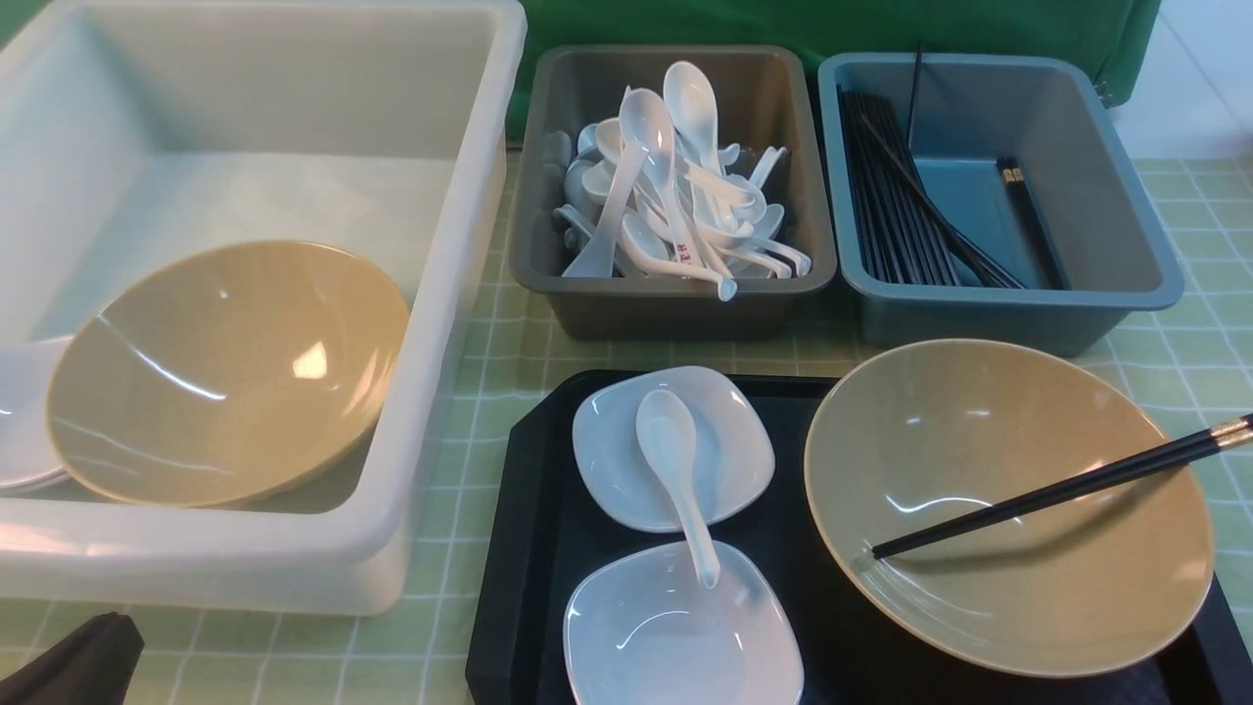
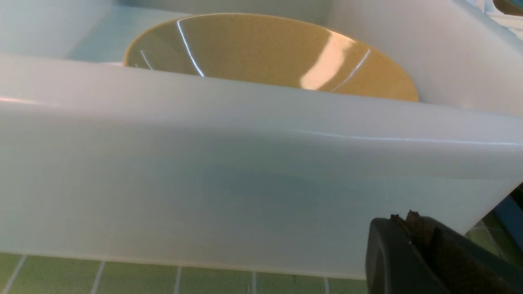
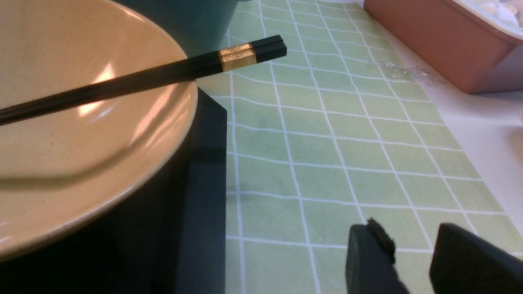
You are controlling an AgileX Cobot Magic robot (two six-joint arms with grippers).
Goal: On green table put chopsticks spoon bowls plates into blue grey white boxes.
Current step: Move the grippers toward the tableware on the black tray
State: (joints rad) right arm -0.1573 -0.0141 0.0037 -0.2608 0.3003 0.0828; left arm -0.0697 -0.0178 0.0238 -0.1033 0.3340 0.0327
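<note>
Sorting partly done: one tan bowl (image 1: 225, 372) lies tilted in the white box (image 1: 460, 323), spoons (image 1: 675, 196) fill the grey box (image 1: 675, 308), and chopsticks (image 1: 901, 215) line the blue box (image 1: 1008, 318). On the black tray (image 1: 519, 548) you have yet to sort a second bowl (image 1: 979, 431) with a chopstick pair (image 1: 1057, 494) across it, two plates (image 1: 612, 460) and one spoon (image 1: 669, 436) resting over them. Your left gripper (image 2: 412, 222), closed and empty, sits near the white box. Your right gripper (image 3: 410, 237), jaws apart and empty, hovers over the green table (image 3: 327, 143) right of the tray.

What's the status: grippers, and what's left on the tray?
Left gripper shut, by white box. Right gripper open, empty, beside tray. Chopsticks across bowl, spoon on plates, not yet boxed. Nothing blocking chopsticks.
</note>
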